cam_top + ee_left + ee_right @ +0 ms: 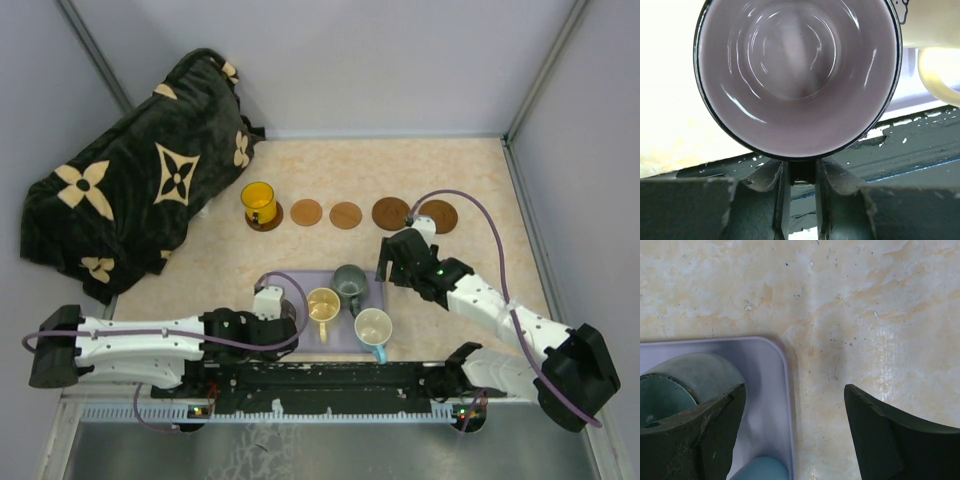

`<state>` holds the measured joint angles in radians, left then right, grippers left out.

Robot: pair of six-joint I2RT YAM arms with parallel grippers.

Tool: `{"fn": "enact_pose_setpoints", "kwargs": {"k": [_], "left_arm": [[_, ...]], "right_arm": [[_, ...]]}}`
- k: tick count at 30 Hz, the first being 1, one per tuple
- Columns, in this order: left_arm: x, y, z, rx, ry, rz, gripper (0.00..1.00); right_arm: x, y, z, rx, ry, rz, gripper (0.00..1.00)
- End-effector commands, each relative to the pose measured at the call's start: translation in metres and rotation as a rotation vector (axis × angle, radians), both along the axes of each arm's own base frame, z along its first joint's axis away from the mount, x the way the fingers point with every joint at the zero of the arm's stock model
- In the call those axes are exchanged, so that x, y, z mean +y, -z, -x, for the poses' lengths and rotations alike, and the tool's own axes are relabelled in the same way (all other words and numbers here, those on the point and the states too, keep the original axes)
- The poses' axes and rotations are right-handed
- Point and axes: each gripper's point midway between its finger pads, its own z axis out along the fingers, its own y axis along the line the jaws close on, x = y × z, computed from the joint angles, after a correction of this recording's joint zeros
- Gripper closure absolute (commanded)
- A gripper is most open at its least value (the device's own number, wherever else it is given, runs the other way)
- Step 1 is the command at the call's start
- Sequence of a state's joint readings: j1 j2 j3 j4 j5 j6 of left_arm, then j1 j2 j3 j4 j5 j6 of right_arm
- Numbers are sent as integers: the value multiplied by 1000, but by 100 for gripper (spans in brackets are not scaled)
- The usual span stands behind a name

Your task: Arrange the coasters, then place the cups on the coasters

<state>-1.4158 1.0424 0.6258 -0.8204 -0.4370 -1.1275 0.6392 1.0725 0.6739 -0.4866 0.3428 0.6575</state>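
Grasp on the mauve-grey cup [797, 75], shown in three views. In the left wrist view we look straight into the cup's glossy interior, which fills the upper frame. At bottom centre the left gripper [802, 172] is clenched on the handle just below the near part of the rim, its jaws pinching it. In the overhead view the cup sits at the left end of the lavender tray [340, 335], lower centre, mostly hidden under that gripper. The cream cup [323, 303], the dark grey-green cup [350, 283] and the white cup with the light blue handle [373, 327] also stand in the tray.

Five coasters [306, 212] form a row across the upper middle. The yellow cup [258, 202] stands on the leftmost and the other four are bare. The right gripper [795, 390] is spread wide and holds nothing, hovering over the table [865, 315] at the tray's right corner.

We judge the cup rigid, smooth-glazed and liable to chip. A pinch on the handle leaves its weight hanging off-centre, so it may tilt or slip. A firm hold and a gentle, centred set-down on a bare coaster seem advisable.
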Motion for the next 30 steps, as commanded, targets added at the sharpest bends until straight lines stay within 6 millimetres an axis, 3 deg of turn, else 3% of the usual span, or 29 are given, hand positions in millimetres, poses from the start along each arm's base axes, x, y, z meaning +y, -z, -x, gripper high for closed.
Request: {"fn": "enact_pose_setpoints", "kwargs": {"k": [1, 9, 30], "left_arm": [[-4, -12, -8, -70, -1, -26, 94], [-9, -31, -16, -132, -14, -65, 98], [3, -86, -53, -351, -154, -45, 100]], "right_arm": [[1, -7, -9, -41, 19, -19, 20], [-1, -9, -10, -51, 22, -11, 20], [-4, -7, -9, -60, 28, -5, 20]]}}
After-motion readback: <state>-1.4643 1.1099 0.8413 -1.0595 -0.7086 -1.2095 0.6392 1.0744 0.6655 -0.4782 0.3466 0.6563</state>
